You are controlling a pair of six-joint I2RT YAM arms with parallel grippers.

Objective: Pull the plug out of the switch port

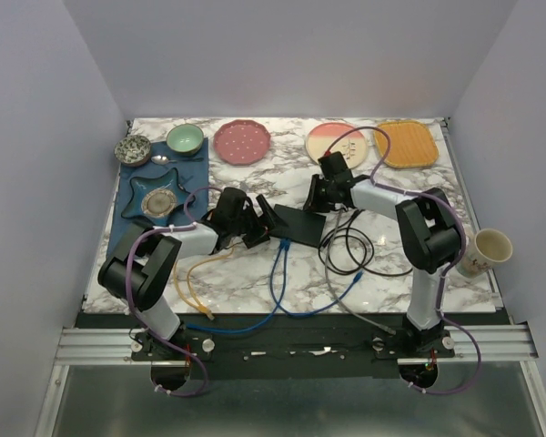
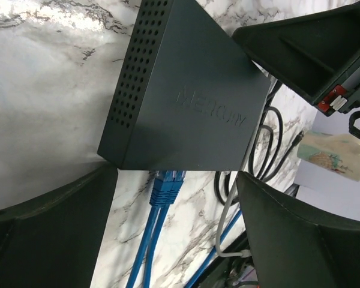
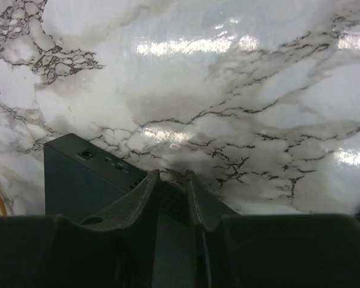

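— Where does the plug sit from your jaws?

— I have the left gripper spread wide. The blue plug sits in the gap between its fingers, seated in the near edge of the switch. There may be a second plug beside it; I can't separate them. The plug's long axis runs straight out of the port toward my wrist, and the blue cable trails on to the table's near edge.

— And the right arm?

— The right gripper is at the switch's far edge, fingers drawn to a slit with nothing between them. I judge it's there to brace the box. The left is nearer the plug, so the pull is mine.

— Any containers in the way?

— No. The green bowl and cup look empty, and the star dish holds a small round dish. All are well apart from the switch.
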